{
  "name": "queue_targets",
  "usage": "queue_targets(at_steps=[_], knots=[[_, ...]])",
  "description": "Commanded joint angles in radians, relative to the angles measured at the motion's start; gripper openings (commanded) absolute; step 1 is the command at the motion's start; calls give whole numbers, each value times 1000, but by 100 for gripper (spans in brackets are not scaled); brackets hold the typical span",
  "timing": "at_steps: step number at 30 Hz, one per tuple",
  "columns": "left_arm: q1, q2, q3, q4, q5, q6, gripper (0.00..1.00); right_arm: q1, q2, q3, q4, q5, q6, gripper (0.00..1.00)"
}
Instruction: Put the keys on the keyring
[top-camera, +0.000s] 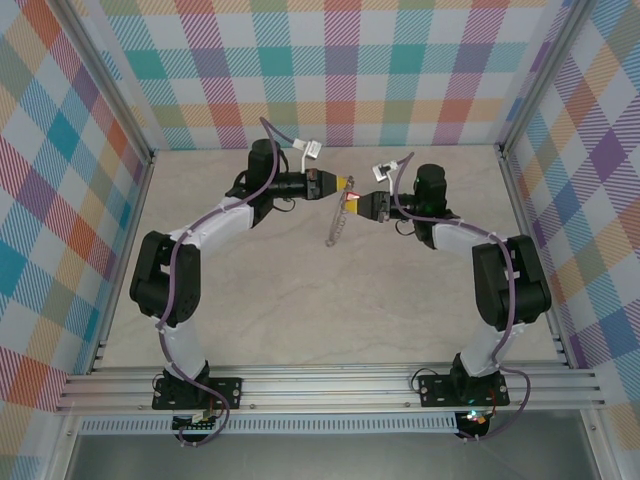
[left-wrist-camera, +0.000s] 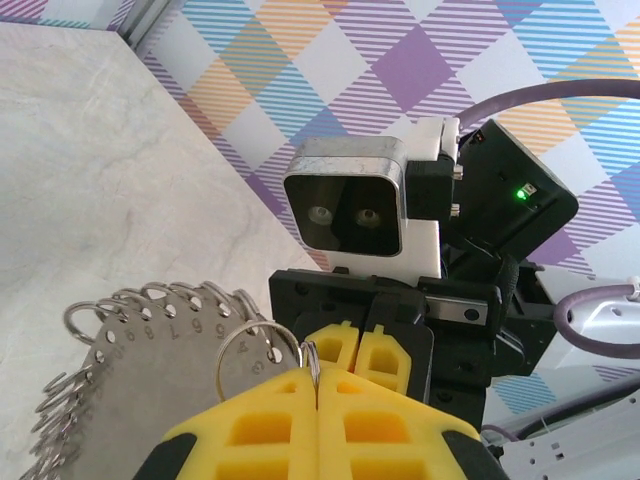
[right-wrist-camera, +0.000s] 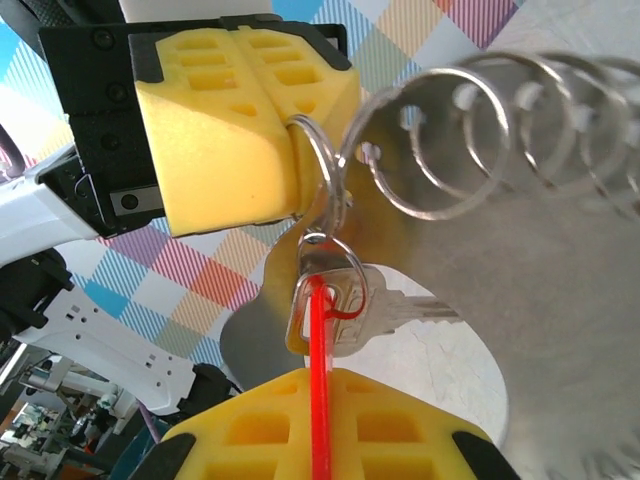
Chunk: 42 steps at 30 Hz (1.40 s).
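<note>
Top cam sits high behind the arm bases, looking down over the whole table (top-camera: 300, 320). The wrist cams look out along the left gripper (left-wrist-camera: 318, 385) and right gripper (right-wrist-camera: 320, 400), super close, facing each other. All three share the keyring (top-camera: 338, 225); the key (right-wrist-camera: 345, 305) sits nearest the right cam.

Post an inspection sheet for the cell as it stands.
Surface: pale marbled table, bare where visible.
Job's things: keyring held up between the two arms; key hangs at a rim loop. Cannot tell whether it is fully threaded.
Clutter: nothing seen.
Grippers: left gripper shut on the keyring at that loop; right gripper shut on the key's red part.
Cables: purple cables run along the arms, away from the fingers.
Surroundings: plaid walls, aluminium frame rail at the near edge.
</note>
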Motion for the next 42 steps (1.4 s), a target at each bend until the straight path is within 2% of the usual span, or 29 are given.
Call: queue_targets(at_steps=[1,4,7,9,10,13,17,20,26,35,42], knots=[[-1,-56,-11,91,-10,-17,0,26,36,-7,162,-16,96,0],[-1,-52,-19,105,-14,-26,0,27,51,-13,244,-18,159,0],[0,-53,-28,115,-16,-32,0,25,43,-26,224,-14,153,0],[0,-57,-28,116,-19,-30,0,14,14,-50,180,-7,126,17],[-1,-58,-28,116,-16,-29,0,5,-12,-68,150,1,108,20],[-1,-68,-24,110,-9,-17,0,-26,-119,-118,1,39,26,26],[-1,-95,-32,112,-6,11,0,-43,-298,-133,-359,192,-150,35],[-4,-111,-39,109,4,42,0,-50,-377,-132,-446,292,-167,38],[-12,-130,-32,72,35,119,0,-51,-427,-119,-382,390,-104,40],[-17,-126,-13,38,63,151,0,-47,-343,-43,-268,354,-42,47],[-22,-126,-15,38,57,148,0,-33,-274,-23,-193,302,3,49]])
